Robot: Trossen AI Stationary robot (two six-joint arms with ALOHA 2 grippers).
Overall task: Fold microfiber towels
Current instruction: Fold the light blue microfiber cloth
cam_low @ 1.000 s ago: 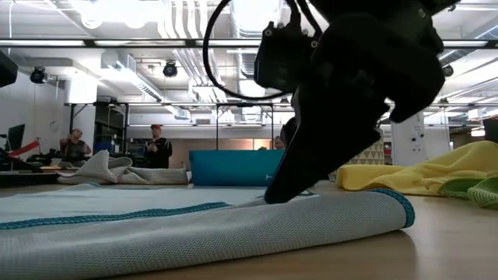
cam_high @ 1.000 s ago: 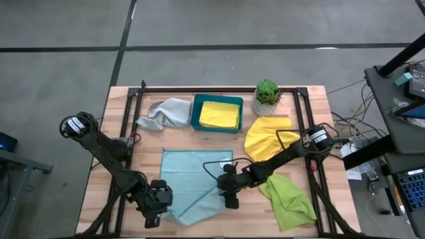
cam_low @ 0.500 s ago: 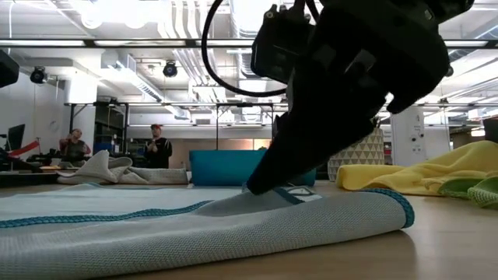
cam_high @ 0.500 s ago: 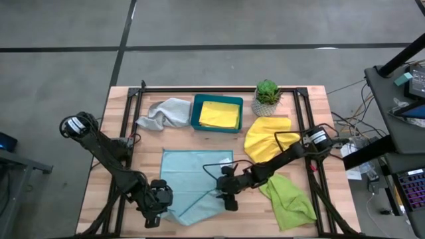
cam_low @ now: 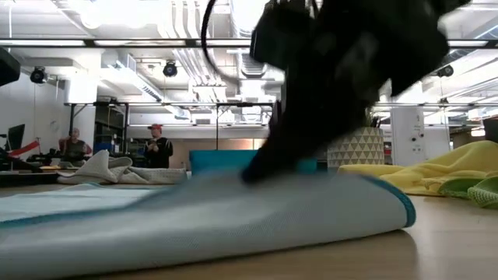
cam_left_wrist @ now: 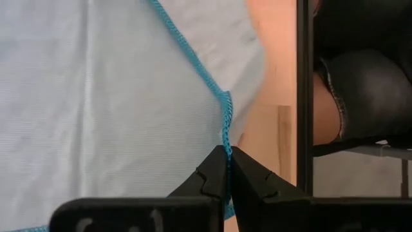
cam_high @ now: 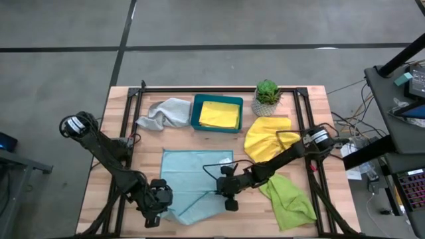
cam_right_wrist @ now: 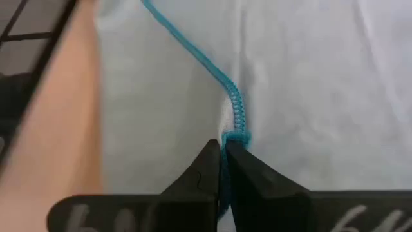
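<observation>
On the table's front left we see the left gripper [cam_high: 157, 204] pinched tight on the near-left corner of the light blue towel [cam_high: 192, 178]; from its wrist, the teal stitched hem [cam_left_wrist: 224, 129] runs straight into the closed fingers [cam_left_wrist: 212, 177]. That towel lies spread flat across the middle of the front half, its near edge raised in the low view [cam_low: 233, 218]. At the towel's right edge, the right gripper [cam_high: 226, 196] is clamped onto the hem too, and its wrist view shows the stitched corner [cam_right_wrist: 237, 122] caught between the two dark fingers [cam_right_wrist: 207, 171]. So each gripper holds one near corner, with the cloth slack between them.

Farther back, from left to right, we find a pale grey towel [cam_high: 165, 113] crumpled near the rear left, a yellow towel [cam_high: 220, 115] lying in the teal tray [cam_high: 196, 116], and a small potted plant [cam_high: 267, 97]. A second yellow towel [cam_high: 265, 138] lies bunched right of centre, under the right arm, and a lime green towel [cam_high: 289, 198] lies rumpled at the front right.
</observation>
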